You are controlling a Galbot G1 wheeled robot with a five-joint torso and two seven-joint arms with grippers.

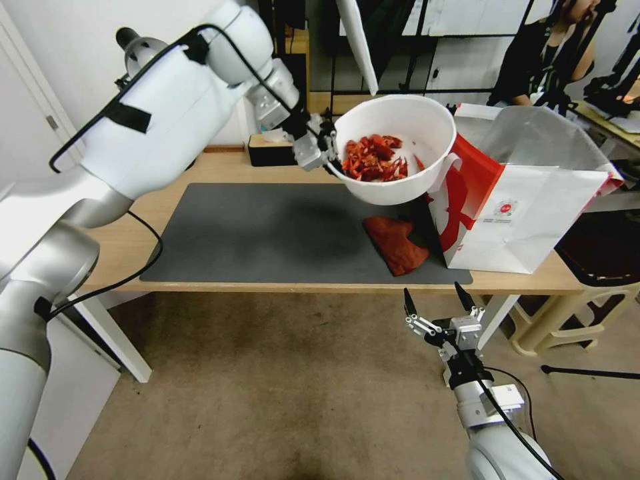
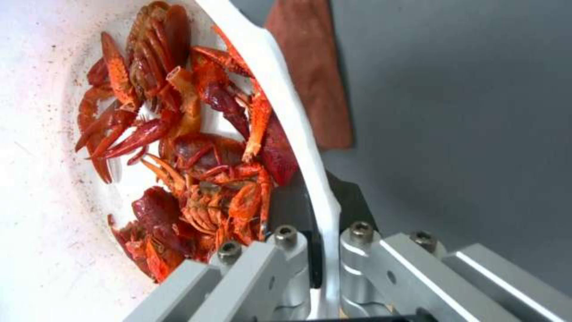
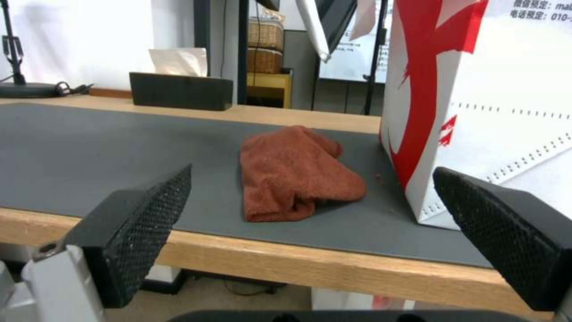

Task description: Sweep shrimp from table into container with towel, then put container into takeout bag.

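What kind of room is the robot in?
Probably a lab or office workroom, not a kitchen. The table is a plain wooden desk with a grey mat, a tissue box sits on it, and black stands and shelves stand behind.

Head view: high, looking forward and down across the bench (image 1: pixel 267 170). Left wrist view: very close along the container (image 2: pixel 280 85) rim, facing down onto the mat. Right wrist view: low, at bench-edge level, facing across. All three share the towel (image 1: pixel 395 243).
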